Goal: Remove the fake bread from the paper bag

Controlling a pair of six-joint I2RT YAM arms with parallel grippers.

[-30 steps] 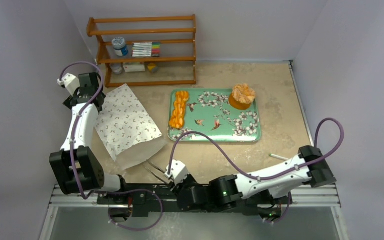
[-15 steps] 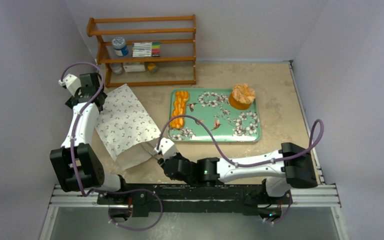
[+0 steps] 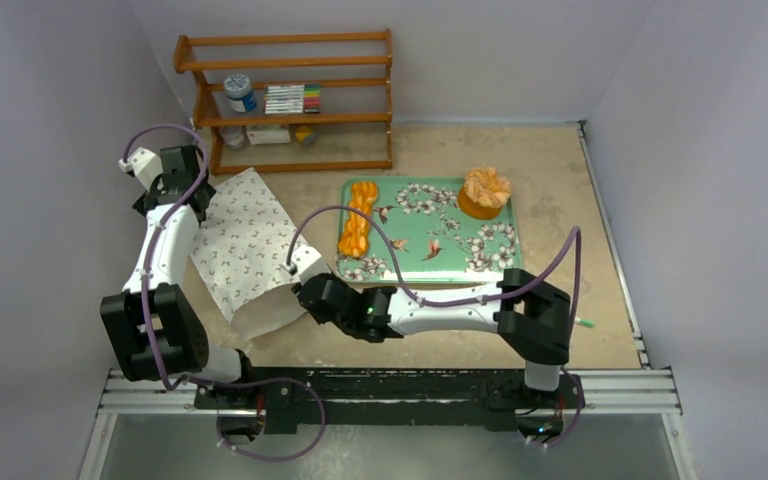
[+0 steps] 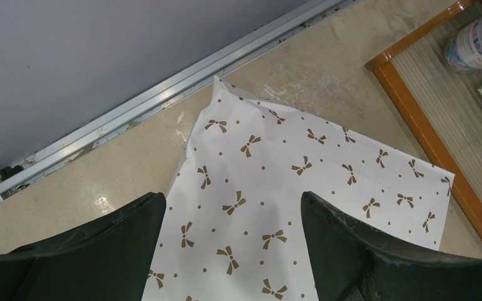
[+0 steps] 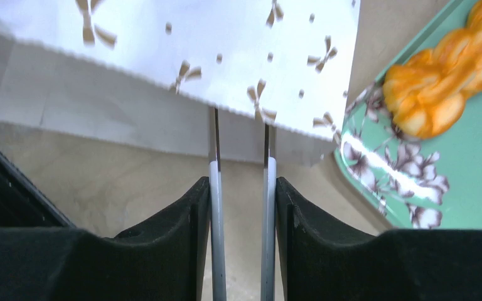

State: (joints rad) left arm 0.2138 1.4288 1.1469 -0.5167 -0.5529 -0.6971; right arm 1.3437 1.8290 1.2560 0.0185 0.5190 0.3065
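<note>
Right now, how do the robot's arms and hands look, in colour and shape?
The left arm and right arm have white links, black joints and a looping purple cable. The left hand has broad black fingers; the right hand has the same and holds thin grey tongs.

Your left arm (image 3: pixel 163 255) and right arm (image 3: pixel 450 312) pair white links with chunky black joints; purple cables (image 3: pixel 340 208) loop along each.

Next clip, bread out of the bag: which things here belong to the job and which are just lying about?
Job: paper bag; braided bread and ruffled pastry on the green tray; left claw over the bag; right claw at its mouth.
Lying about: wooden shelf, jar, marker set, small stick beside the right arm.
</note>
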